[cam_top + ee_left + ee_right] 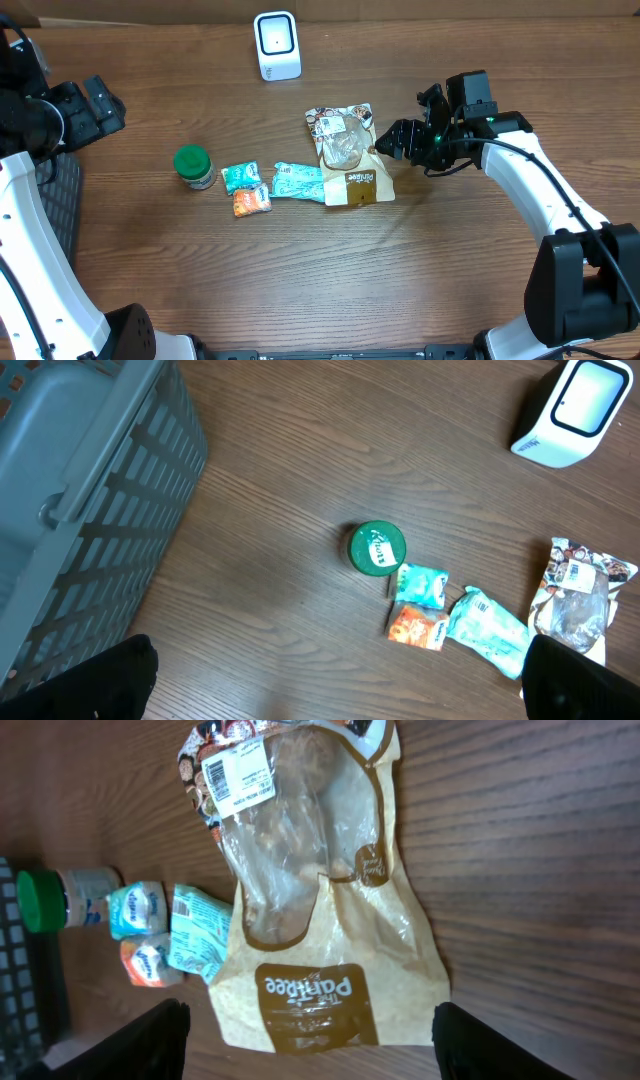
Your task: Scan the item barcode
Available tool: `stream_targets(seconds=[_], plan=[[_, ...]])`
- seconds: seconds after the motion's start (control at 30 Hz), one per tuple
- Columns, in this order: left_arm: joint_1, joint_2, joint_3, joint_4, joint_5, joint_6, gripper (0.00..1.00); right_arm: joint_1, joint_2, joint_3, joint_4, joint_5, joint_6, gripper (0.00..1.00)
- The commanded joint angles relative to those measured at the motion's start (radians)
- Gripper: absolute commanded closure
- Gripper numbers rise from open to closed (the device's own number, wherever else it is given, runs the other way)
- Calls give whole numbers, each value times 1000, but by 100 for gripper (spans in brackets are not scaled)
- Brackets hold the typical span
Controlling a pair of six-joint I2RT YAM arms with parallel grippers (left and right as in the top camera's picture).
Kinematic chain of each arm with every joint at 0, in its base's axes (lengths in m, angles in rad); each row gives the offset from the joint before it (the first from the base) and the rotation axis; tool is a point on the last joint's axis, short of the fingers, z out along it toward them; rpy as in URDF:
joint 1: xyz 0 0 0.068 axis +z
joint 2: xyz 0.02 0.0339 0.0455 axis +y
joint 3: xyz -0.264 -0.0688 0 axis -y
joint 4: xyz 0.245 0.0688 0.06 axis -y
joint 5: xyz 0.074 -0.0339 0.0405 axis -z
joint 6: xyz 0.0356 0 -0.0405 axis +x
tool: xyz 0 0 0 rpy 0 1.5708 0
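Five items lie in a loose row across the middle of the wooden tabletop (300,290) in the overhead view. Farthest toward 3 o'clock is the brown snack bag (350,160), lying flat with its clear window up and its printed end pointing to 6 o'clock. A white barcode label (238,782) sits face up on the bag's patterned end, which points to 12 o'clock in the overhead view. At the bag's 9 o'clock side a long teal packet (298,181) meets its edge; whether it only touches or slips under cannot be told. Further toward 9 o'clock lie a small teal packet (240,176) and, at its 6 o'clock, an orange packet (252,201), the two touching. A green-lidded jar (193,167) stands upright at the row's 9 o'clock end. The white scanner (277,45) stands at the tabletop's 12 o'clock edge, well apart from the bag.

The right gripper (398,140) is just beside the bag's 3 o'clock edge. In its wrist view the jaws stand wide, the bag's printed end showing in the gap between them, with no contact visible and nothing held. The left gripper (100,105) is at the tabletop's 9 o'clock edge, well apart from the row, its jaws spread wide and holding nothing. A grey slatted basket (90,470) sits beside it.
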Motion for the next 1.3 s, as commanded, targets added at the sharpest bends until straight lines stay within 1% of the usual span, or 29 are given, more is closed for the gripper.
stream_targets(seconds=[0.0, 0.13, 0.33, 0.43, 0.47, 0.5, 0.53, 0.57, 0.6, 0.7, 0.77, 0.83, 0.93, 1.07, 1.27], plan=[[1, -2, 8, -2, -3, -10, 0, 0, 2, 23, 14, 31, 1, 23], [1, -2, 8, -1, -3, -11, 0, -1, 2, 23, 5, 31, 1, 21], [-1, -2, 8, 110, 21, -45, 0, -1, 2, 23, -16, 31, -3, 17], [-1, -2, 8, 121, 102, -89, 0, -2, 2, 23, -13, 31, -3, 16], [-1, -2, 8, 120, 153, -88, 0, -3, 2, 23, -11, 31, -3, 16], [-2, -2, 8, 129, 263, -41, 11, -3, 2, 23, -11, 27, -2, 16], [-6, 2, 8, 134, 323, -17, 31, -3, 2, 23, -12, 21, -2, 16], [-18, 5, 8, 137, 365, -6, 79, -3, 2, 23, -13, 9, -2, 16], [-37, 11, 8, 137, 383, -11, 96, -3, 2, 23, -11, -1, -2, 16], [-134, 39, 2, 137, 374, -26, 96, -3, 2, 23, -2, -7, -2, 17], [-210, 65, -10, 141, 374, -36, 95, -3, 2, 23, 3, -7, -2, 19], [-287, 98, -29, 151, 375, -72, 96, -3, 2, 23, 3, -7, 2, 23], [-400, 152, -85, 200, 375, -123, 96, -10, 2, 23, 3, -40, 26, 25], [-537, 238, -189, 323, 378, -217, 96, -47, 2, 55, -23, -104, 27, 26], [-661, 352, -342, 535, 378, -363, 96, -109, 2, 134, -105, -105, -6, 27]])
